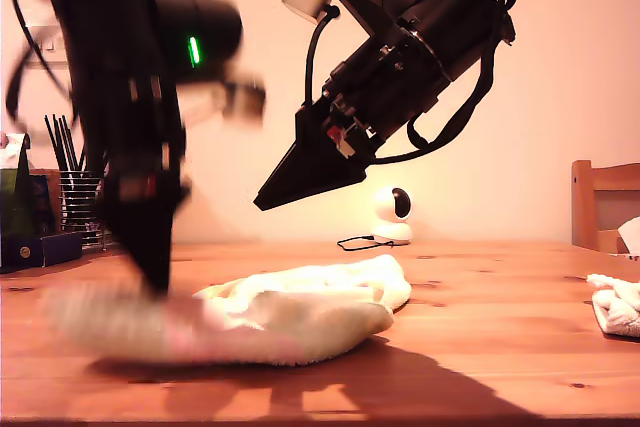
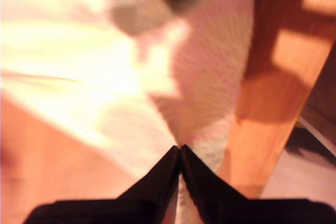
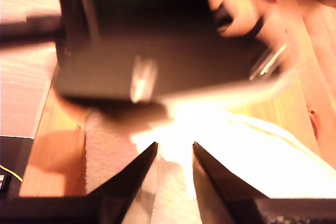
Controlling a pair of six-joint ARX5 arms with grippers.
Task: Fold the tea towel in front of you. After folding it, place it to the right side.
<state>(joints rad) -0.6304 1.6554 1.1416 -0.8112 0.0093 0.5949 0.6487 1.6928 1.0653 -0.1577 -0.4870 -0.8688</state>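
The tea towel (image 1: 300,312), cream-white and bunched, lies on the wooden table (image 1: 480,367) in the exterior view's middle; its end toward that view's left is motion-blurred. My first gripper (image 1: 155,282) reaches down onto that blurred end. In the first wrist view my first gripper (image 2: 179,149) is shut, with a sliver of the tea towel (image 2: 199,77) pinched between its fingers. My second gripper (image 1: 262,204) hangs well above the towel, pointing down toward the first arm. In the second wrist view my second gripper (image 3: 175,148) is open and holds nothing, with the tea towel (image 3: 252,150) below it.
Another white cloth (image 1: 615,305) lies at the exterior view's right edge, below a wooden chair back (image 1: 600,197). A small white camera (image 1: 393,215) stands at the table's far side. A wire pen holder (image 1: 75,197) and a dark box (image 1: 30,242) sit at that view's left.
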